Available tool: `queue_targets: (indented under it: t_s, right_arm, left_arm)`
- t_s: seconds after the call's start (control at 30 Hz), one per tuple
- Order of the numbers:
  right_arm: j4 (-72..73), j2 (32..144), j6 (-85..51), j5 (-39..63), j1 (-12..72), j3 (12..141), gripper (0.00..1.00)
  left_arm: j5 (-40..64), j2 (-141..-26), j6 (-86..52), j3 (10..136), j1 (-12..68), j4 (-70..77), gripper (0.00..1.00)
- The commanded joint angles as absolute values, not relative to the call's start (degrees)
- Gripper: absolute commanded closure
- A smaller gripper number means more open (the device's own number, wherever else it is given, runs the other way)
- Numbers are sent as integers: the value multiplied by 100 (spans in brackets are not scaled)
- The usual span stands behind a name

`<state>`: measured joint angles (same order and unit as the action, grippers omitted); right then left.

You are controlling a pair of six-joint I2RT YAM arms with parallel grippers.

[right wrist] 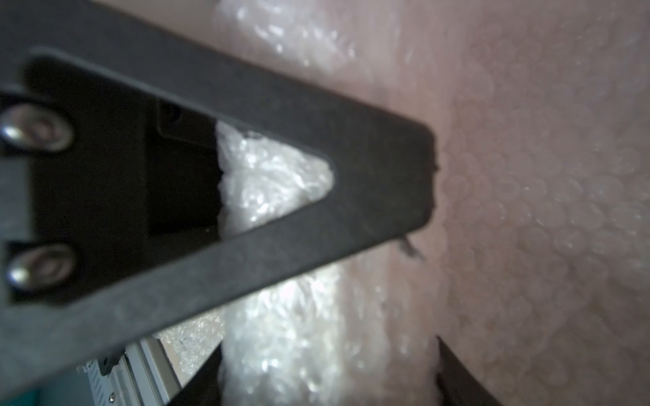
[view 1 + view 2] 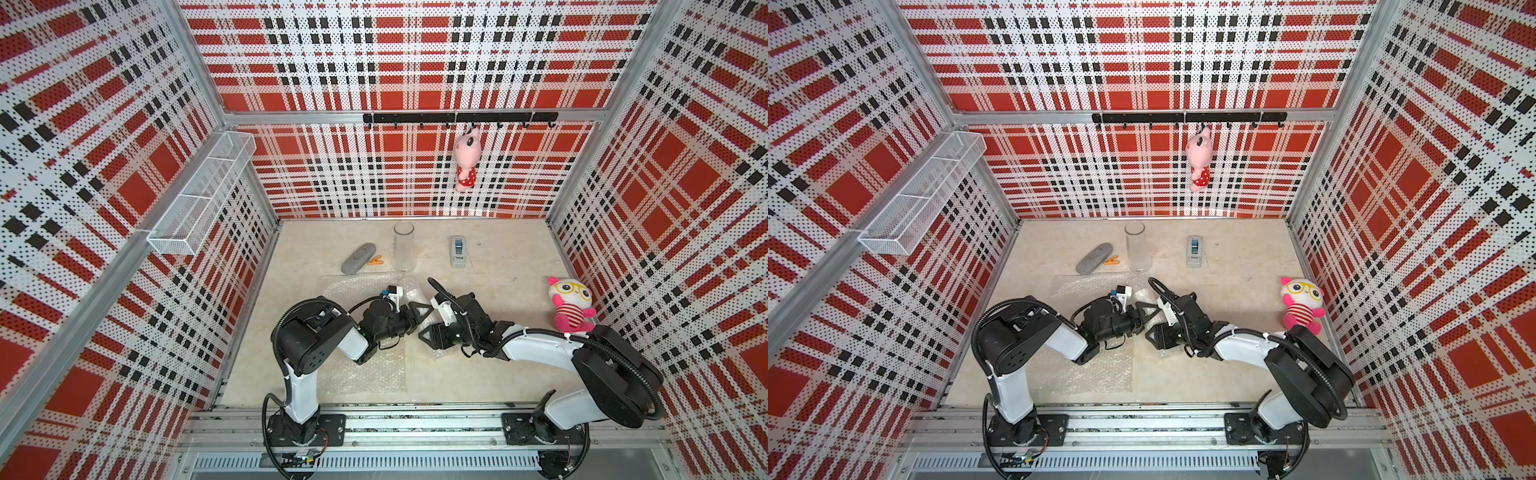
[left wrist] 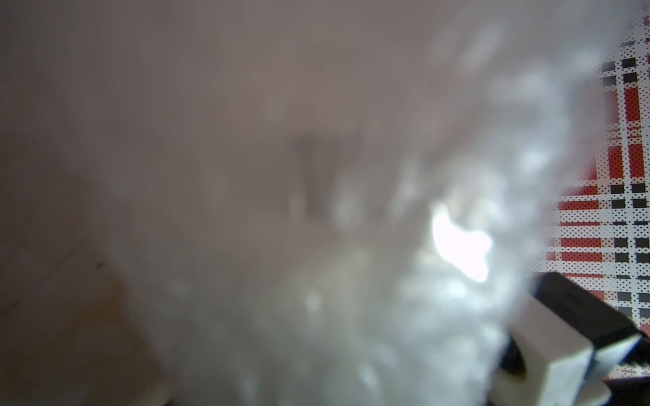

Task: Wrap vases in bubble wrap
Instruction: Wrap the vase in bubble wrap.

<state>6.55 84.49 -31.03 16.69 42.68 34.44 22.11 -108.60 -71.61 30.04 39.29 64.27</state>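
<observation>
1. The tabletop [image 2: 498,291] carries the bubble wrap [image 2: 365,374], spread flat beneath both arms as wrapping ground.
2. A wrapped roll [image 1: 281,334] lies on it, probably hiding the white vase.
3. The glass vase [image 2: 404,247] stands bare at the back, waiting.
4. The right gripper [image 1: 434,267] has its fingers half-spread, clamping the roll to steady it.
5. The left gripper [image 2: 417,318] is at the roll; its fingers' state cannot be told.

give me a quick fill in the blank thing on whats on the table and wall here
1. The glass vase stands ___.
2. An orange clip lies between the vase and the grey ___.
3. The bubble wrap lies spread on the ___.
4. A plush hangs from the rail on the ___ wall.

Missing words: upright; case; table; back
</observation>
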Motion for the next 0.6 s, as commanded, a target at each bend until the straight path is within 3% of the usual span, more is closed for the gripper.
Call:
queue_targets:
  t_s: [0.0, 0.13, 0.27, 0.4, 0.57]
  right_arm:
    - [598, 8133, -2932, 1532, 4333, 3559, 37]
    - [1, 7598, -2560, 1108, 4156, 3534, 18]
    - [-297, 7172, -2286, 1209, 3718, 3441, 10]
    - [-313, 6965, -2210, 1561, 3056, 3401, 12]
    - [64, 7569, -2277, 2621, 2125, 3652, 32]
  left_arm:
    - [2198, -10882, -6900, 2971, 3894, 6536, 67]
    - [2191, -10861, -6783, 3005, 3894, 6335, 72]
    - [2145, -10823, -6622, 3100, 3898, 6058, 74]
    - [2125, -10767, -6471, 3220, 3944, 5788, 77]
    - [2278, -10697, -6334, 3339, 3998, 5613, 78]
